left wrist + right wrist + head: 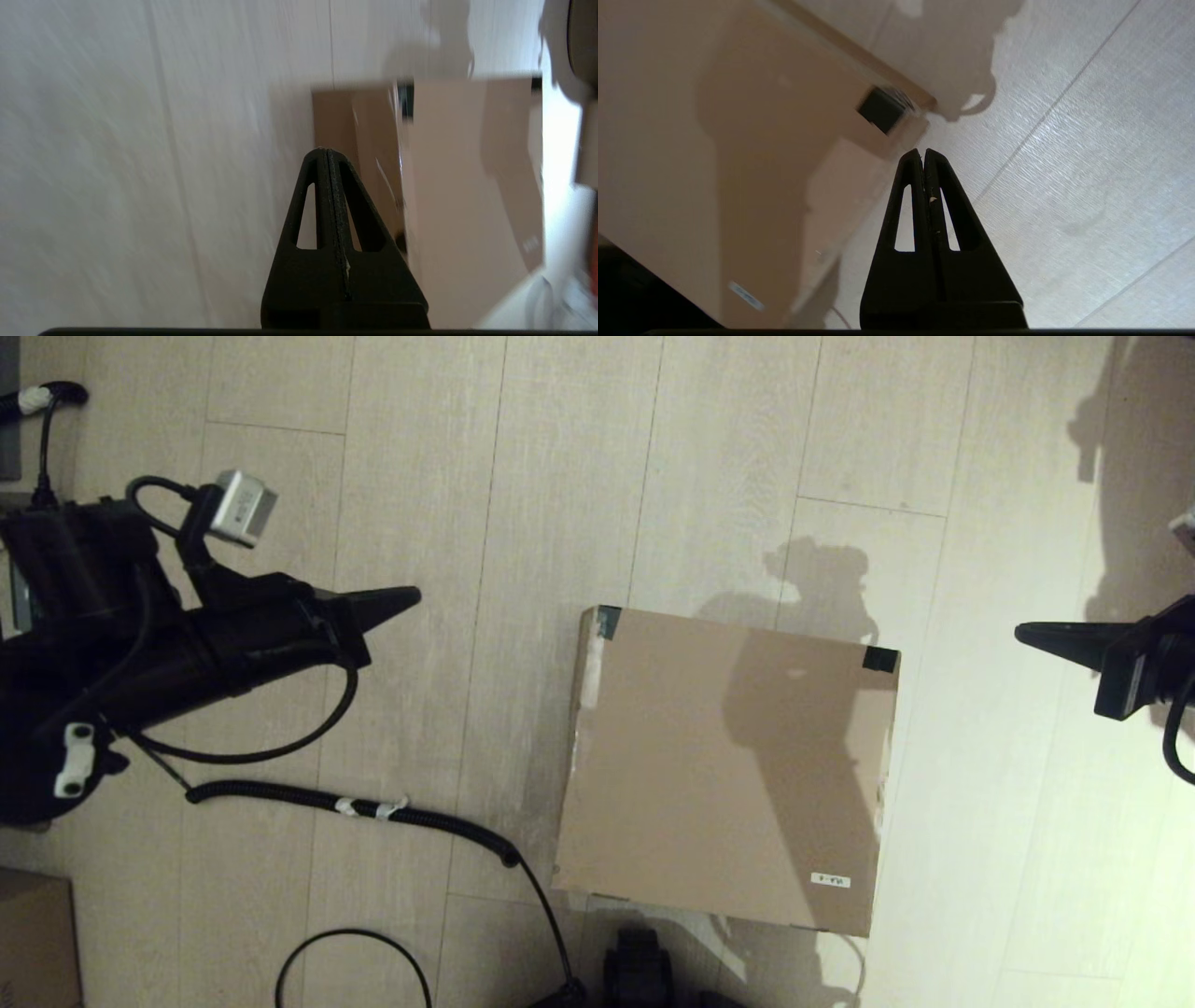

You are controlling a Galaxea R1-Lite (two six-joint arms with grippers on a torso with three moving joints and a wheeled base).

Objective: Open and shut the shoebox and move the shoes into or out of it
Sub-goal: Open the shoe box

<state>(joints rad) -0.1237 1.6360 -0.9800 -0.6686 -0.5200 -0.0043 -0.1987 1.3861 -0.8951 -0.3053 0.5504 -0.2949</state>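
The shoebox [728, 765] is a plain brown cardboard box with its lid down flat, black tape on its two far corners and a small white label near its front right corner. It stands on the pale wooden floor in front of me. The shoes are out of view. My left gripper [411, 598] hovers well to the left of the box, shut and empty, pointing toward it [327, 151]. My right gripper [1022, 635] hangs to the right of the box, shut with nothing in it; its tip [923, 153] sits just off the taped far right corner [880, 109].
A coiled black cable [373, 803] runs across the floor left of the box toward my base [639, 966]. A darker brown carton [33, 938] shows at the lower left corner. Bare floorboards lie beyond the box and on both sides.
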